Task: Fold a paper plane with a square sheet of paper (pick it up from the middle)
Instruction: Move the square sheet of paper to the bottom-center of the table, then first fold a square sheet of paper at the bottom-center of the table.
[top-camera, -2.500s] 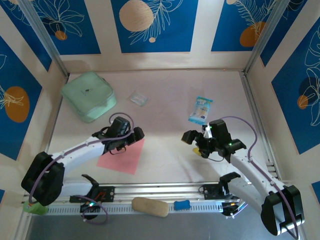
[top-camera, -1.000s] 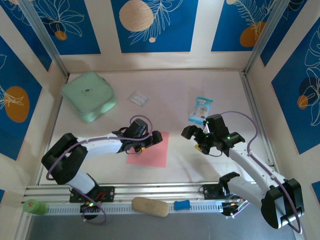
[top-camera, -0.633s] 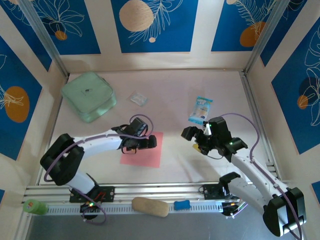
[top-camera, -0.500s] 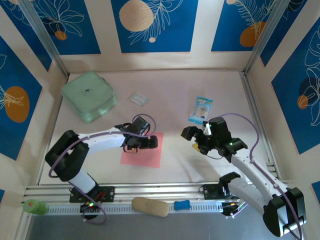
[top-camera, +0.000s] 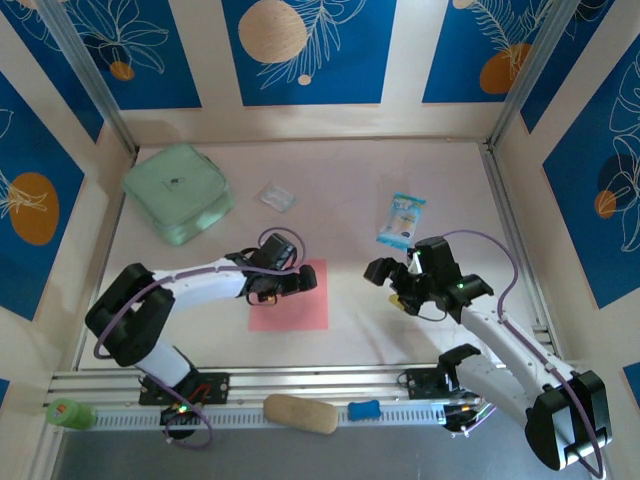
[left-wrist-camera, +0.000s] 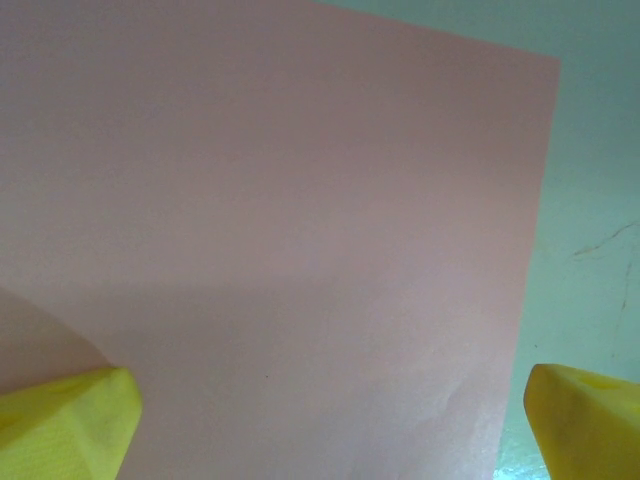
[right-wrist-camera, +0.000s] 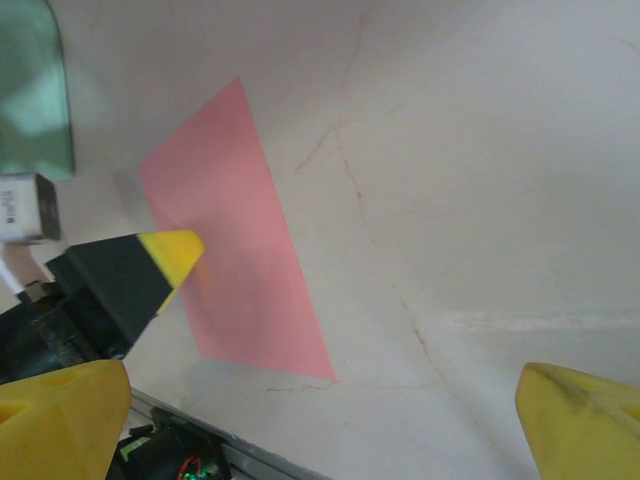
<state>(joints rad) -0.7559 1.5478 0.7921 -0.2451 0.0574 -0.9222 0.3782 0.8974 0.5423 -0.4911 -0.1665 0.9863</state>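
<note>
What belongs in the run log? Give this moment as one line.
phase: pre-grasp | square sheet of paper: flat on table, unfolded | left jaws: open, over sheet | right jaws: open, empty, beside sheet

One square sheet of paper, one mint-green pouch, one snack packet, one clear wrapper

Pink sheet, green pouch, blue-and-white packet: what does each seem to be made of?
The square sheet of paper: probably thin matte paper; it lies flat, with a crisp edge and no gloss in the left wrist view. The mint-green pouch: soft fabric or silicone, judging by its rounded, puffy corners; cannot tell which. The snack packet: likely printed plastic film, but too small to be sure.
</note>
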